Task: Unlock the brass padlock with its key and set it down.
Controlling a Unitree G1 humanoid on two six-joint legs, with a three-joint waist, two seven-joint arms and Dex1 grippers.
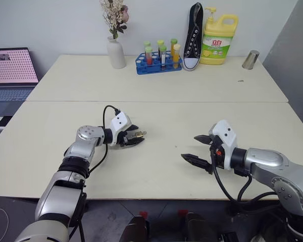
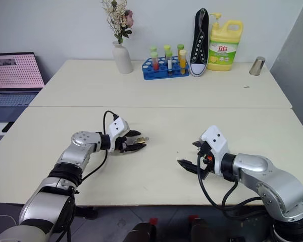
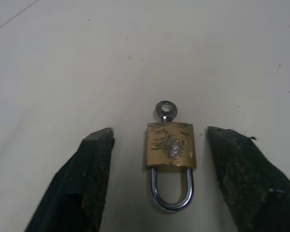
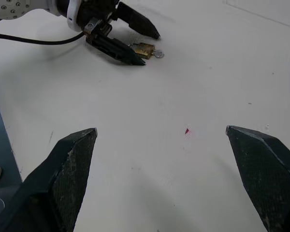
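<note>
The brass padlock (image 3: 170, 145) lies flat on the table (image 1: 156, 166) between the fingers of the left gripper (image 1: 137, 137), whose jaws stand apart on either side, seemingly not touching it. Its key (image 3: 166, 109) sticks out of the body. The right gripper (image 1: 199, 148) hovers well apart, jaws wide.

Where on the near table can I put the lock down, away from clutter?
Bare tabletop runs between the left gripper, straddling the brass padlock, and the open right gripper. The near table is also bare on its left side. Clutter sits along the far wall: vase, tube rack, shoe, detergent bottle.
</note>
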